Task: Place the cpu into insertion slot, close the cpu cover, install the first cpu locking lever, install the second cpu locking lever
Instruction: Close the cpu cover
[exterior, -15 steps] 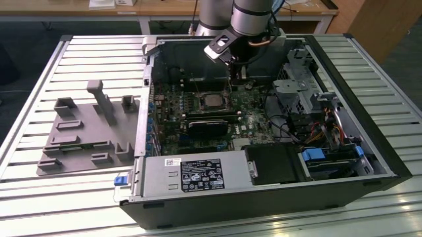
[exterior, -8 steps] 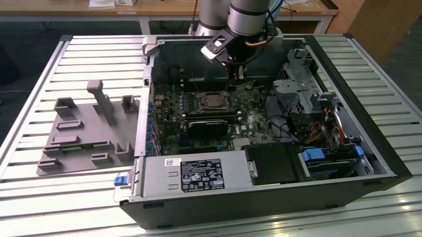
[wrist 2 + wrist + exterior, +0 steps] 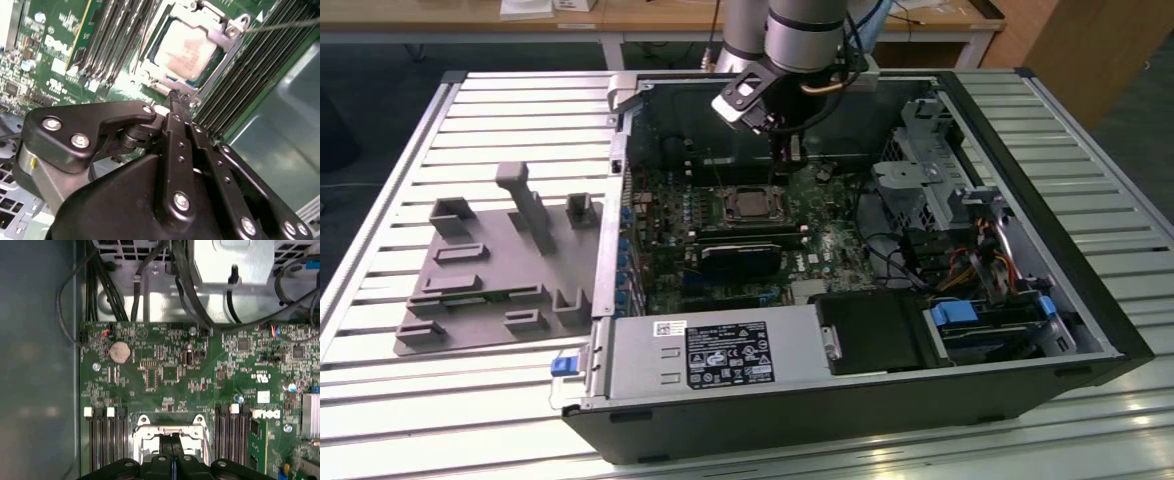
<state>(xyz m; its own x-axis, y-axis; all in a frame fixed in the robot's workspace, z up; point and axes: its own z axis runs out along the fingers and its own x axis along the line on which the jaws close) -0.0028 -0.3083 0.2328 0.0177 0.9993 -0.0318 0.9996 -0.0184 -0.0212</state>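
Observation:
The cpu (image 3: 187,50), a dull silver square, lies in the insertion slot (image 3: 728,206) on the green board inside the open computer case. The silvery cpu cover (image 3: 222,40) lies flat over it, framing the chip, and its edge also appears in the first wrist view (image 3: 170,429). A thin wire lever (image 3: 282,24) runs off from the cover's corner tab. My gripper (image 3: 176,97) hangs just beside the socket's edge, its black fingers pressed together with nothing between them. In the exterior view the gripper (image 3: 786,165) stands above the back side of the socket.
Long memory slots (image 3: 115,35) flank the socket. A black card (image 3: 740,262), loose cables (image 3: 907,250), a drive cage (image 3: 921,150) and the power supply (image 3: 707,355) crowd the case. A grey fixture (image 3: 494,270) sits on the slatted table at the exterior view's left.

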